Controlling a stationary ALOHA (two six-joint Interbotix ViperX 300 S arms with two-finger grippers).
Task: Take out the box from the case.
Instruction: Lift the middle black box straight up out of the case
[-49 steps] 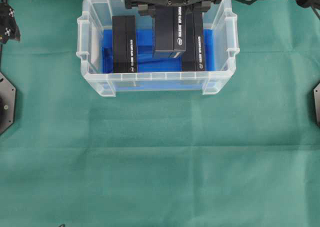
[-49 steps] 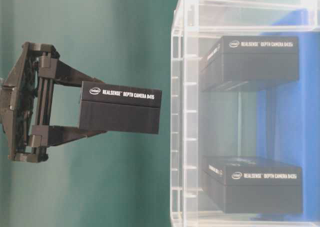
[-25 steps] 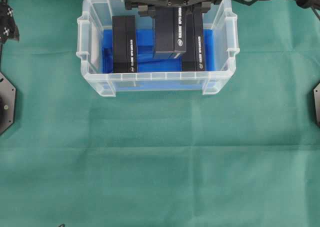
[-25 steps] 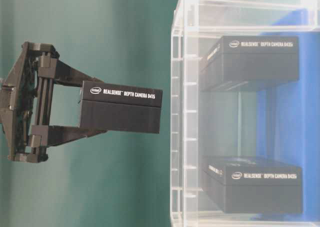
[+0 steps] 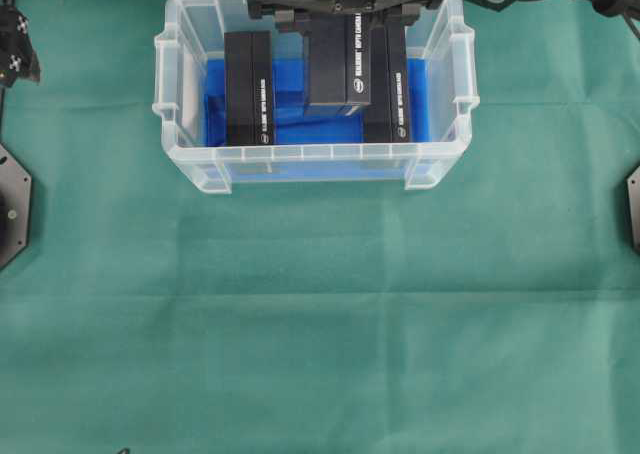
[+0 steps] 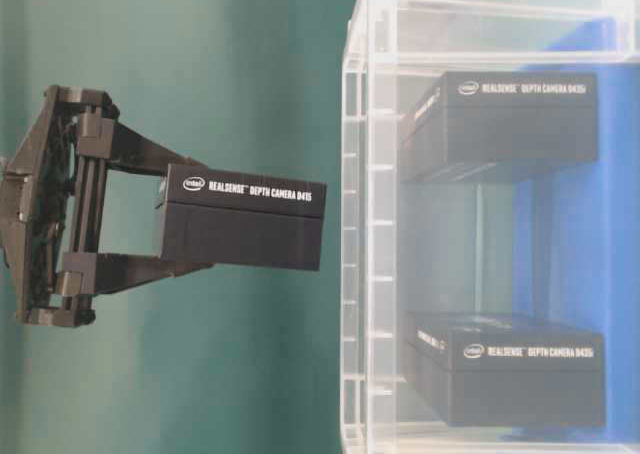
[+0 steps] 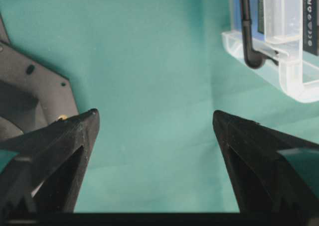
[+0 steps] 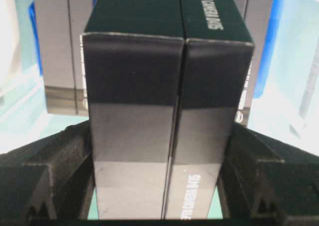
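The case (image 5: 315,155) is a clear plastic bin with a blue cloth (image 5: 300,126) on its bottom, standing at the back middle of the table. My right gripper (image 5: 340,12) is shut on a black box (image 5: 338,69) and holds it above the case, clear of the rim (image 6: 355,224). In the table-level view the box (image 6: 240,217) hangs between the two fingers (image 6: 130,149). In the right wrist view both fingers (image 8: 65,156) press against its sides (image 8: 164,101). My left gripper (image 7: 155,117) is open over bare green cloth, to the left of the case's corner (image 7: 294,81).
Two more black boxes stay inside the case, one at the left (image 5: 249,87) and one at the right (image 5: 388,89). Green cloth (image 5: 320,314) covers the table. Black arm bases sit at the left edge (image 5: 12,204) and the right edge (image 5: 633,206).
The held box has stayed in the same place in the overhead view. The left gripper has not moved.
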